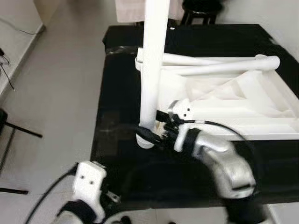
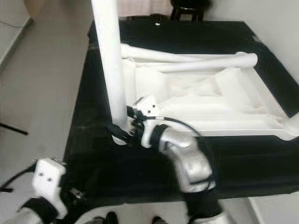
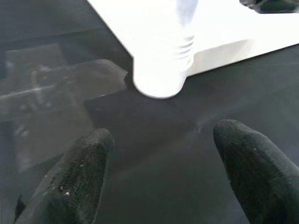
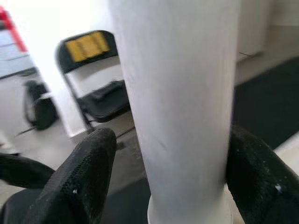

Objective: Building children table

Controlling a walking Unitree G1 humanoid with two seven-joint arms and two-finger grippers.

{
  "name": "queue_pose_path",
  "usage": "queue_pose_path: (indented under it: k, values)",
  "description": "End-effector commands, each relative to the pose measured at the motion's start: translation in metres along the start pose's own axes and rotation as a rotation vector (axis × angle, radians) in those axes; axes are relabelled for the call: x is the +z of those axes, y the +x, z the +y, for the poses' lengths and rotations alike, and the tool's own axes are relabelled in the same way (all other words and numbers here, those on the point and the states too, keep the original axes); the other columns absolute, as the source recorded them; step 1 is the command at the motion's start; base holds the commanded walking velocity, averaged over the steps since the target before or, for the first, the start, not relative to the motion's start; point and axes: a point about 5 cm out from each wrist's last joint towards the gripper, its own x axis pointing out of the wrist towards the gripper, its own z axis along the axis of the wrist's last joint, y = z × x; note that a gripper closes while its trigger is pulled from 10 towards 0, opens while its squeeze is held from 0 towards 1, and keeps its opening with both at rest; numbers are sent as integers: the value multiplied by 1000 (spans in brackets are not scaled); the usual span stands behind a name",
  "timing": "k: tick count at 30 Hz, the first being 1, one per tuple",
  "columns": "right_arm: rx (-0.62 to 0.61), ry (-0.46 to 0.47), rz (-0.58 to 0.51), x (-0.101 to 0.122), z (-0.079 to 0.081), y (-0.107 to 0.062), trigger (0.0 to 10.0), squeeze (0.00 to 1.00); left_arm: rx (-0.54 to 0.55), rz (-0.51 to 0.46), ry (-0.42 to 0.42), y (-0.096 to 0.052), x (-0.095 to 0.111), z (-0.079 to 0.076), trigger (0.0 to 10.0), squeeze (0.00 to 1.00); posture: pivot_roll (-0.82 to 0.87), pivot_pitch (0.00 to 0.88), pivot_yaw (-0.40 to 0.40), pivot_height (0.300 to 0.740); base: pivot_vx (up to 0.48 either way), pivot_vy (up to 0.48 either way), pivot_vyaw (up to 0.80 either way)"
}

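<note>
Legs — one upright (image 1: 153, 65), two loose (image 1: 219, 63)

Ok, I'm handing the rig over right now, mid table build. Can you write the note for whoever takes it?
Right tool: fingers on either side of the upright white leg, near its base; firm clamping cannot be confirmed.
Left tool: open, holding nothing, low over the black mat near the leg's base.
White tabletop lies upside down on the mat, with two loose legs lying across it.
Done: one leg stands at the tabletop's near left corner; how far it is seated cannot be told.
Left: finish this leg, fit the remaining legs, turn the table over.
</note>
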Motion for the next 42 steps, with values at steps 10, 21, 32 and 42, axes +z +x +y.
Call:
queue_pose_path:
  k: [10,21,32,42]
  values:
    - [226,24,18,-2,-18,33,2745,0,-21,3,-3,2,-7,-2,10000,0,72,241,-50,740,0,0,0]
    - [253,63,-6,-12,-29,22,0,0,-29,-7,-7,4,-9,-5,10000,0,55,228,-55,740,0,0,0]
    - [-487,117,102,-50,31,6,0,0,-32,-10,-1,7,-11,0,10000,0,25,203,-35,740,0,0,0]
    - [-635,143,115,-67,31,14,0,0,-30,-11,22,18,-21,8,10000,0,19,128,-27,740,0,0,0]
